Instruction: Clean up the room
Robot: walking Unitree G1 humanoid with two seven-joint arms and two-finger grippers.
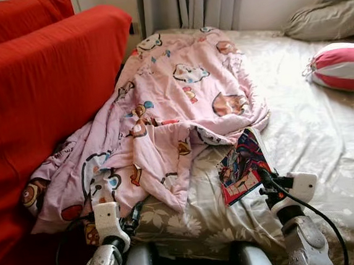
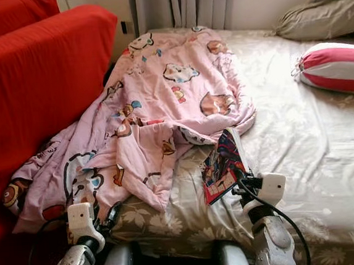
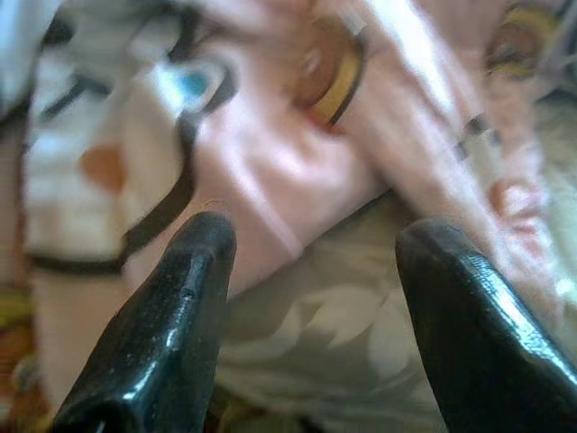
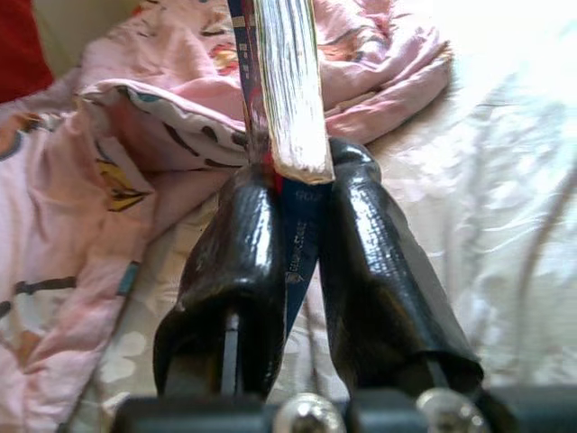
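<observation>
Colours on the bed
Blanket (image 1: pixel 175 108) pink w/ cartoon prints; sofa (image 1: pixel 43 88) red; sheet (image 1: pixel 314 139) beige floral; bolster (image 1: pixel 342 67) pink/white stripes; book (image 1: pixel 242 167) red-blue cover.

Bright daylight from the far window, left wrist view blurred

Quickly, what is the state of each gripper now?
Left gripper: open, holding nothing, at the pink blanket.
Right gripper: closed on the book.

From where I stand, no word or number reads clearly. The comic book (image 1: pixel 242 164) has a busy printed cover, its lettering too small to make out. Tiny print on its spine between the right hand's (image 4: pixel 293 216) fingers is blurred.
</observation>
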